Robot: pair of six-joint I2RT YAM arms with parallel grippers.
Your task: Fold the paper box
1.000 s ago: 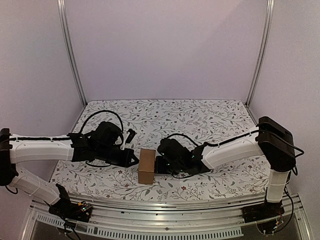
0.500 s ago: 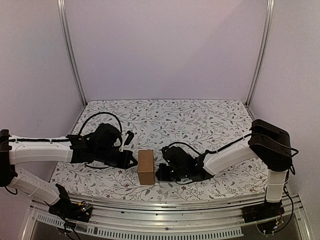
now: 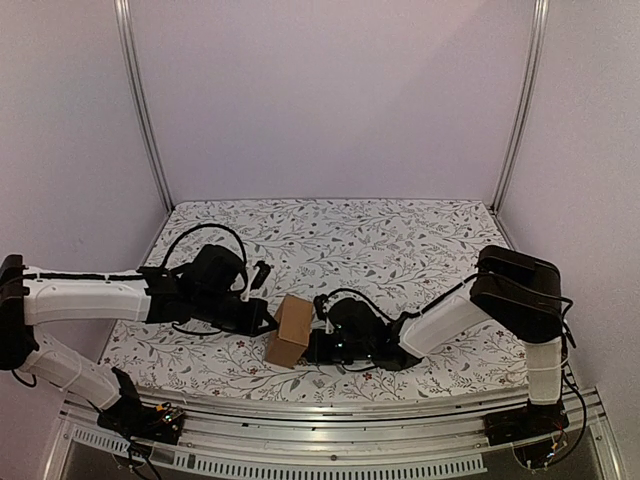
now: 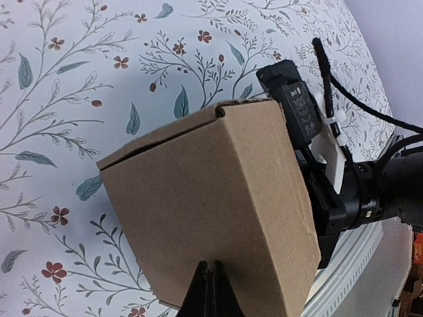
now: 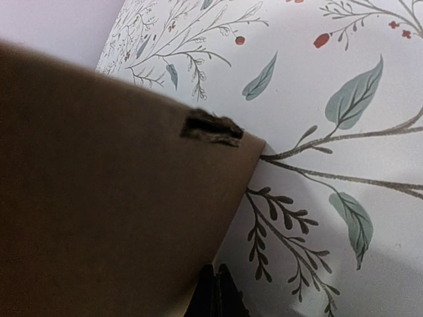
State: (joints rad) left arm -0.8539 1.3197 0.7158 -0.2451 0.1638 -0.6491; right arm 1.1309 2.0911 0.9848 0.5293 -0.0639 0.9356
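The paper box (image 3: 289,330) is a small brown folded carton near the table's front edge, tilted, with its top leaning right. My left gripper (image 3: 268,322) is shut, its tips against the box's left face; in the left wrist view (image 4: 210,281) the joined tips press on the broad cardboard face (image 4: 211,198). My right gripper (image 3: 314,347) is shut and low at the box's right bottom edge. In the right wrist view its tips (image 5: 218,281) sit at the edge of the box (image 5: 99,211), well below a small slot (image 5: 210,129).
The floral tablecloth (image 3: 400,240) covers the table. The metal rail (image 3: 330,415) runs along the front edge just below the box. White walls and two upright metal posts enclose the back and sides.
My right gripper has dropped lower and moved left under the box's right side. The box has tipped from upright to tilted. My left gripper stayed against its left face.
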